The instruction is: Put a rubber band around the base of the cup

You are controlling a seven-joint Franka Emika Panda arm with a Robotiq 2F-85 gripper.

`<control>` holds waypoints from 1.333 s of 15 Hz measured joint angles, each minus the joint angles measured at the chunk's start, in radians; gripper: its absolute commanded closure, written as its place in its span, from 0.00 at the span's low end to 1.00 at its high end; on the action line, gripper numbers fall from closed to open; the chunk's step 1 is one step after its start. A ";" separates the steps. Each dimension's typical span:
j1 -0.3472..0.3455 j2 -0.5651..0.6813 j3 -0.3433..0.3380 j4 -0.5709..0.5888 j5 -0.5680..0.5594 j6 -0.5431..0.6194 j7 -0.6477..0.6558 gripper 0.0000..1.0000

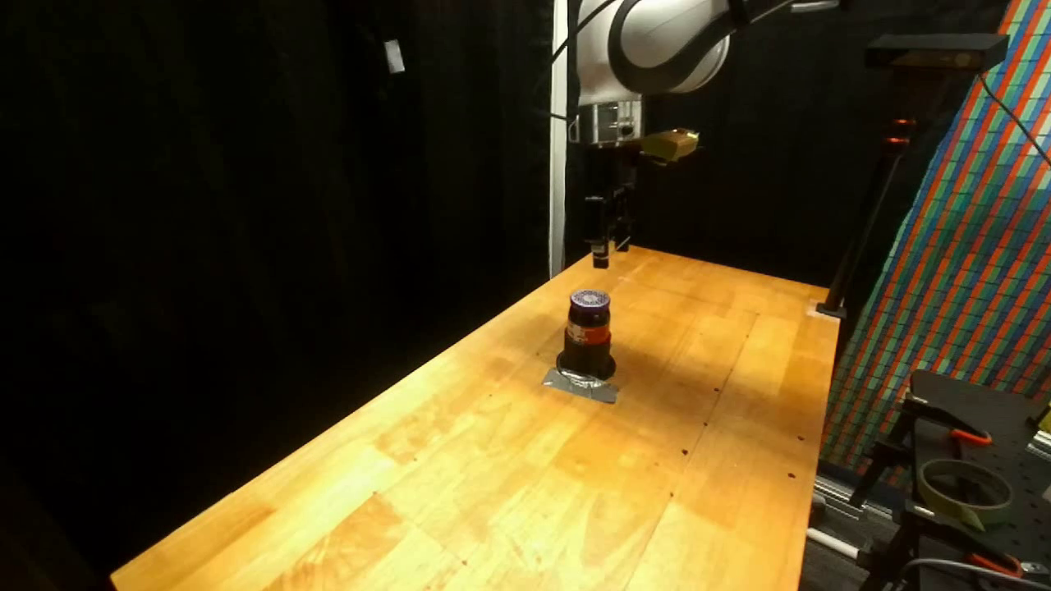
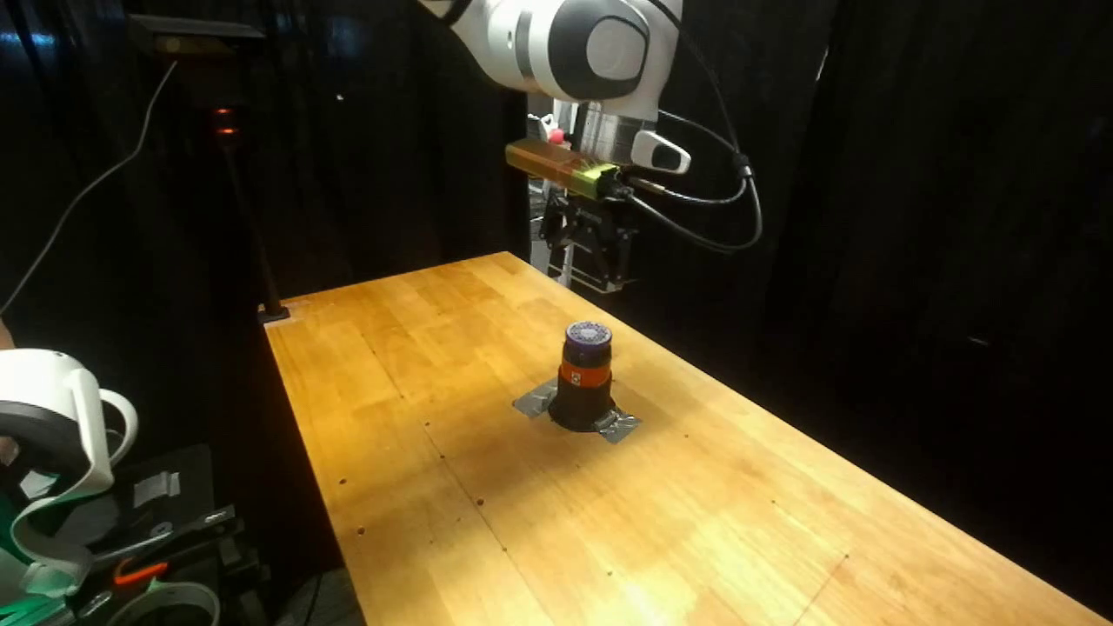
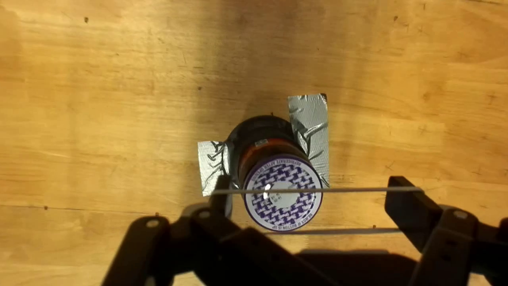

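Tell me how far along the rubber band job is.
Done: the rubber band is stretched between the fingers of the open gripper. In hand: the gripper hangs higher than the cup, apart from it, in both exterior views. Left: probably lowering the band over the cup and releasing it around the base, where none shows.

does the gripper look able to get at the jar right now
Probably yes: the gripper hangs open, higher than the jar, and only the rubber band it holds stretched shows in between.
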 measured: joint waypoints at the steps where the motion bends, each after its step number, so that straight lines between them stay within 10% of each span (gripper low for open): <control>1: 0.002 0.046 0.003 0.046 0.000 -0.006 0.000 0.00; 12: 0.007 0.418 0.002 0.515 0.000 -0.199 0.000 0.00; 20: 0.000 0.508 -0.002 0.617 0.000 -0.334 -0.001 0.00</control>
